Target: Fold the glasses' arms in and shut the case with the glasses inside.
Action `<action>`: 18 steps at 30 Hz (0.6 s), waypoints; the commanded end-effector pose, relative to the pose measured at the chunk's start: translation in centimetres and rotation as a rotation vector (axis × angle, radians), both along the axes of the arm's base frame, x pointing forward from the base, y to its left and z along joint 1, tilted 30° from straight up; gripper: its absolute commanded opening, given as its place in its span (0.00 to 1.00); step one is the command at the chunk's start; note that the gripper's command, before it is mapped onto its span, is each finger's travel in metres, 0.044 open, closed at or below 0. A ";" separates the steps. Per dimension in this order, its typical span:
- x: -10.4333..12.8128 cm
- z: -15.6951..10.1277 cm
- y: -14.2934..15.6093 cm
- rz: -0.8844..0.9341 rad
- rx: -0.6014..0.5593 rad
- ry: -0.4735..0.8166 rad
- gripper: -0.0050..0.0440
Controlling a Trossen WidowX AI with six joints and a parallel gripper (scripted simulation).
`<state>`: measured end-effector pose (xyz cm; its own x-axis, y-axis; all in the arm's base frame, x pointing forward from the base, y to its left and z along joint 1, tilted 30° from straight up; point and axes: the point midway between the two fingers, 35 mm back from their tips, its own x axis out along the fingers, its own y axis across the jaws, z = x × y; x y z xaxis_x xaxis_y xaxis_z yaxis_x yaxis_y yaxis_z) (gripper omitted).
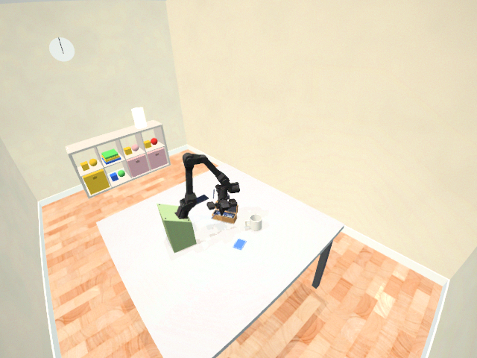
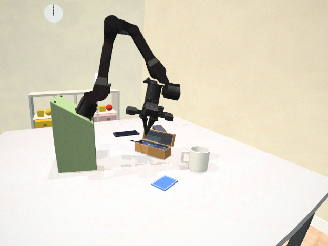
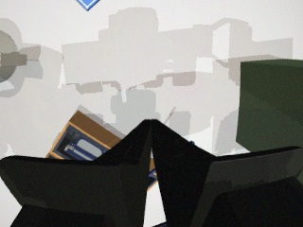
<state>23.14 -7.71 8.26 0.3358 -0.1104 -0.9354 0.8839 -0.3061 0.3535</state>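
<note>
Hovering over the open case (image 2: pixel 155 145), the gripper (image 2: pixel 147 129) is pinched empty; gently fold in the glasses' arm that still sticks out, before shutting the lid (image 2: pixel 159 137).

This is a room in a home, something like a living room or playroom: plain cream walls (image 1: pixel 308 77), a warm wooden parquet floor (image 1: pixel 88 308) with white skirting, and a round white wall clock (image 1: pixel 61 49). Against the far wall stands a low white cubby shelf (image 1: pixel 115 135) holding yellow blocks, coloured balls, stacked books and pink and yellow storage bins. In the middle stands a large white table (image 1: pixel 185 292) on dark legs, bearing a white ceramic mug (image 2: pixel 198 159).
</note>
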 end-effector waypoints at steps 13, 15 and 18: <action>0.9 -2.5 7.0 0.458 -0.202 -0.014 0.10; 0.9 -2.8 8.0 0.522 -0.229 -0.020 0.10; 0.8 -2.9 8.5 0.554 -0.243 -0.024 0.10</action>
